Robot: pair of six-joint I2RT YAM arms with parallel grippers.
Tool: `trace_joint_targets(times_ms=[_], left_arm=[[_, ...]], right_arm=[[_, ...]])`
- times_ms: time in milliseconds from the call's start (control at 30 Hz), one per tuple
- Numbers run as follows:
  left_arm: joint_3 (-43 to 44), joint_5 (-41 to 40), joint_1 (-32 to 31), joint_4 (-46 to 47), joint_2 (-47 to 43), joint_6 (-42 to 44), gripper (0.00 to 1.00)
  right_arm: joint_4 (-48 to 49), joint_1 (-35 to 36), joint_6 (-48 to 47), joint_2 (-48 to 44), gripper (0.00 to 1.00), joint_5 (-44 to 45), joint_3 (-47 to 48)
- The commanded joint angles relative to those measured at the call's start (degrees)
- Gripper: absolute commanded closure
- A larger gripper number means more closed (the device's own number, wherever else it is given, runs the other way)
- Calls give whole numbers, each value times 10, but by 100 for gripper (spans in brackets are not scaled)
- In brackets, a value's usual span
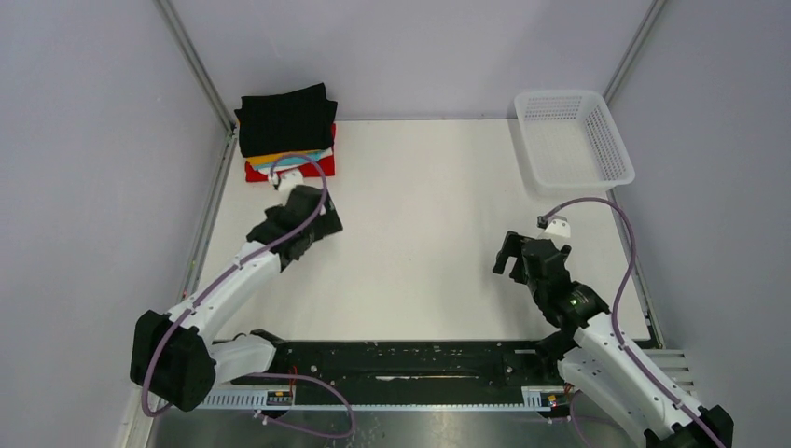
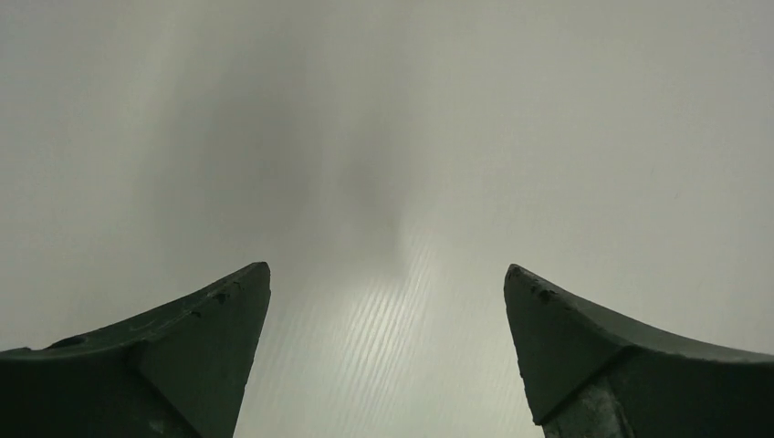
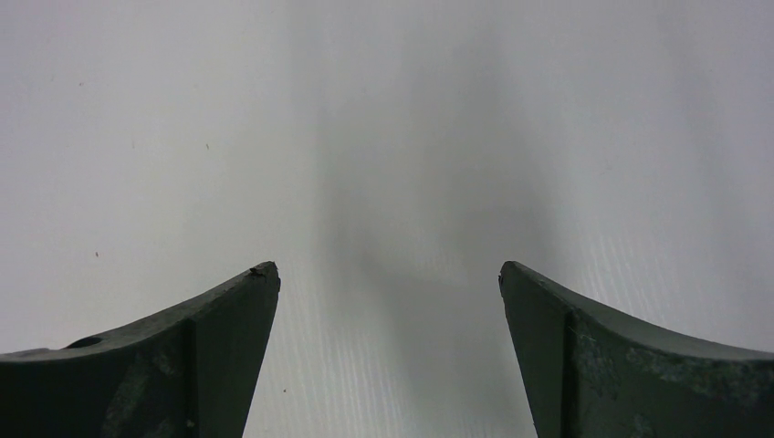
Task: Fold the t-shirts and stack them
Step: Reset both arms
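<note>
— Is there anything legible here?
— Nothing. The folded t-shirts (image 1: 285,119) show plain cloth, and the mesh basket (image 1: 608,140) shows bare plastic.
— What about the white fitting (image 1: 558,226) on the right arm's cable?
— It's too small to tell. There is no lettering in either wrist view.

The left arm (image 1: 228,280) is moving fast, stretched toward the far left, with the left gripper (image 2: 388,274) being held wide apart and empty. The right arm (image 1: 616,364) is being held angled inward, with the right gripper (image 3: 388,269) likewise being held spread and empty.
</note>
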Motion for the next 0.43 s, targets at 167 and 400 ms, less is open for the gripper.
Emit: trace_joint_targets(times_ms=[167, 400], left_arm=[[-55, -88, -59, -112, -124, -86, 1], [-68, -93, -59, -111, -169, -77, 1]], right_arm=[[31, 0, 33, -100, 1, 79, -48], [26, 0, 39, -132, 1, 97, -58]])
